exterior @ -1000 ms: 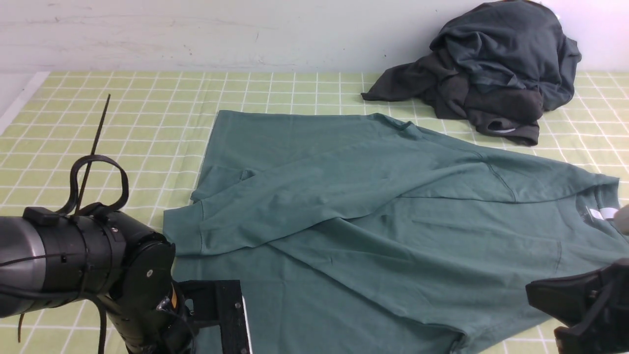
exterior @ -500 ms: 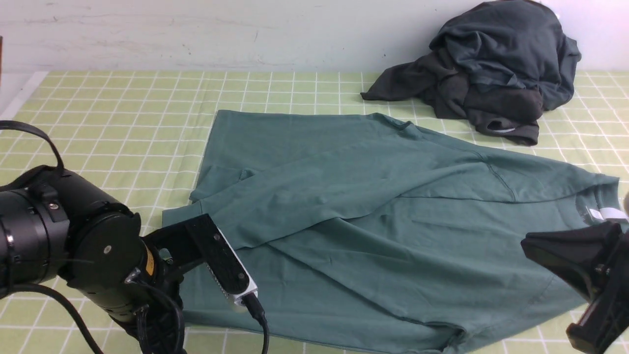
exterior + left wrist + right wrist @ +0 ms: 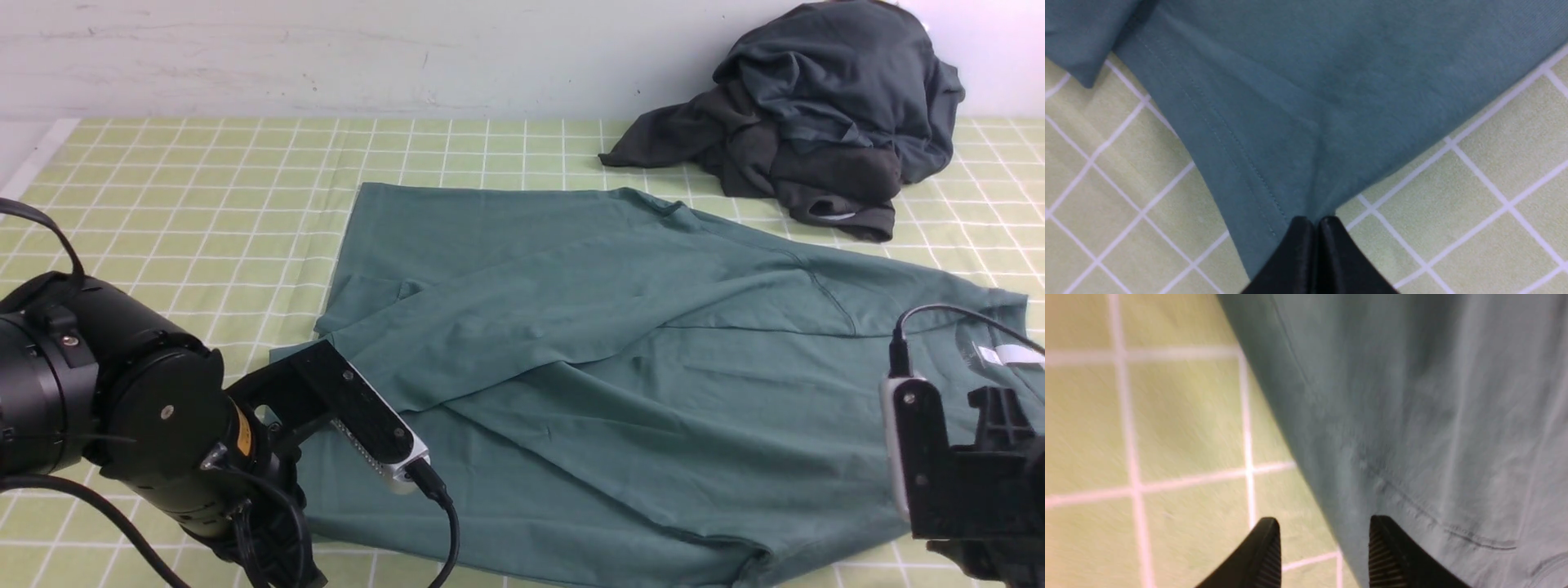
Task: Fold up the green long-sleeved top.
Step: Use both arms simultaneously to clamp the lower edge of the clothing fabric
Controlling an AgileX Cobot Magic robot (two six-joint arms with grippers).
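Dull teal-green jersey, matte, fine-knit and soft: the green top [image 3: 620, 343] lies spread on the tablecloth [image 3: 204, 188]. It covers the middle and right of the table, neck end toward my right, hem toward my left. One long sleeve lies folded across the body as a broad diagonal band, with shallow creases beside it. A white label [image 3: 1008, 354] shows inside the neck. The hem carries a double row of stitching.

Tablecloth: pale yellow-green, white grid lines, faintly fuzzy weave, flat.

Dark clothes [image 3: 816, 114]: crumpled heap of charcoal and slate cloth, thicker and heavily folded. It sits at the far right against the pale wall [image 3: 326, 57], just beyond the top's far edge.

Left claw [image 3: 1315, 221]: fingers pressed together, pinching the hem corner of the green top. The cloth gathers into a narrow pleat that runs into the tips.

Right claw [image 3: 1326, 522]: fingers spread, ribbed pads [image 3: 1384, 555] facing each other. One finger stands over bare tablecloth, the other over the top's edge. The wrist picture is blurred, so I cannot tell whether either one touches.
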